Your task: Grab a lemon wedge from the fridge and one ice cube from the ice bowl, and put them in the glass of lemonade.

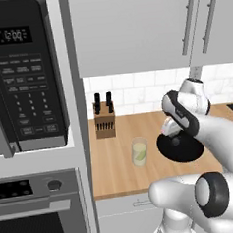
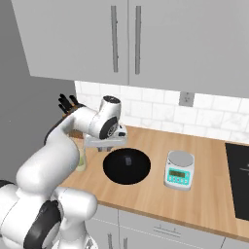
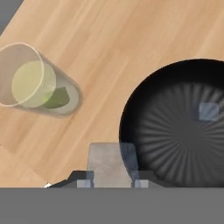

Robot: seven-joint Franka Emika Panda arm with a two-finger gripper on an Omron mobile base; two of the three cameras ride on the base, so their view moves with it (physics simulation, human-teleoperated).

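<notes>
Here my tool, pinched on a small, slick, pale ice cube, hovers at the ice bowl rim, right of the glass of lemonade; I judge it light, best gripped on flat sides.

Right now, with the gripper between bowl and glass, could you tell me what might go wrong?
The gripper looks shut on a pale ice cube by its tips alone; it could slip onto the counter. The glass of lemonade sits off to one side with a narrow mouth, so an early release would miss. The arm passes close by the glass and might knock it.
</notes>
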